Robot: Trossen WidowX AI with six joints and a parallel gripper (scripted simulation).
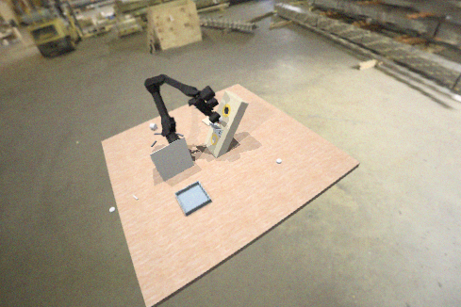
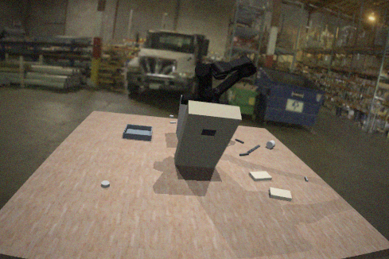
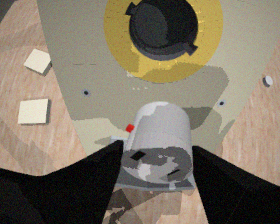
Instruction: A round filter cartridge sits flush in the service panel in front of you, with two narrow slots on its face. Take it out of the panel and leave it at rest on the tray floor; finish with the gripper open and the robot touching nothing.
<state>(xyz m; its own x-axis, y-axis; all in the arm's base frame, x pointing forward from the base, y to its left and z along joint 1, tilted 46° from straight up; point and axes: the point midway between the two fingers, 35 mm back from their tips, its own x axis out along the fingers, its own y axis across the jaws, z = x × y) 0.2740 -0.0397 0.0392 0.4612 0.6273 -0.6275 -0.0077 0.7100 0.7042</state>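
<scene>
Gripper (image 1: pixel 214 118) (image 3: pixel 157 149): fingers about half open, clamped on the round filter cartridge (image 3: pixel 160 125), one black finger on each side of it. In the exterior view the fingers are hidden behind the panel. Cartridge: light grey cylinder, smooth curved side, two narrow dark slots on the end face, patchy shadow over that face. Small red mark (image 3: pixel 130 128) just beside its left side in the wrist view. Cartridge body sticks up between the fingertips, in front of the service panel (image 1: pixel 238 118) (image 2: pixel 204 148) (image 3: pixel 86 67); can't tell whether its far end is clear of the panel. Thin grey-blue plate (image 3: pixel 186 184) shows around the slotted end, near the fingertips.

Arm (image 1: pixel 161 107) (image 2: pixel 225 85): black, raised at the elbow, forearm sloping down so the gripper is at the panel's face. Panel is a thick, beige slab, leaning. Beyond the fingers, yellow ring (image 3: pixel 114 37) (image 1: pixel 222 113) around a round black opening (image 3: pixel 163 30) with two notches.

Tray (image 1: pixel 192 199) (image 2: pixel 138 133): shallow, square, blue-grey with dark walls, well apart from the fingers; cartridge not in it. Grey flat board (image 1: pixel 173 160) stands tilted between fingers and tray. Table (image 1: pixel 268 202) (image 2: pixel 146 222) (image 3: pixel 263 142): pinkish wood grain.
</scene>
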